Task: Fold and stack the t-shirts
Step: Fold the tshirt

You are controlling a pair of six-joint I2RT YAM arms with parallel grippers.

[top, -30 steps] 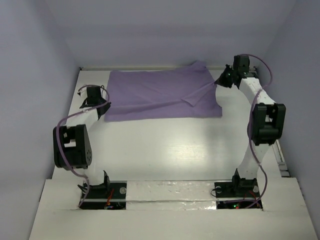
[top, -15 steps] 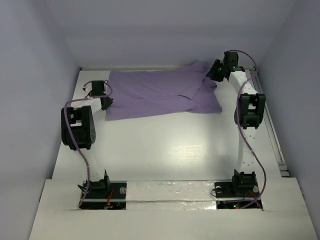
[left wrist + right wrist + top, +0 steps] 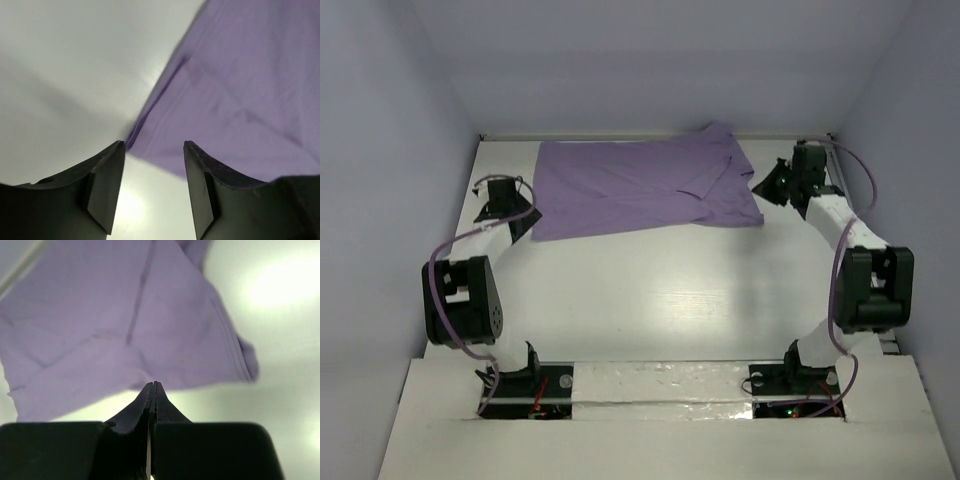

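Left pincer [image 3: 152, 150] stands apart at a moderate gap, nothing between the fingers. The lavender t-shirt [image 3: 640, 190] has its near-left corner just ahead of those tips, apart from them. Right pincer [image 3: 152, 385] is pressed shut, tip to tip, gripping nothing. The shirt's hemmed right edge lies just beyond its tips, with a flap folded over further in.

Looks like a regrasp for the next fold, by my read. To do it well, the L side should ease fwd and low so the corner slides right between the fingers, then pinch every layer, not just the top ply. The R side needs to open before it goes in — shut tips would only shove the thin cloth and rumple it. Both should lift together, evenly, or the fabric skews.

Poses: L arm has its elbow folded back near its base, forearm reaching out low over the table [image 3: 650, 300], wrist angled at the corner. R arm has its elbow swung wide to its own outer side, forearm stretched fwd, wrist turned inward toward the shirt.
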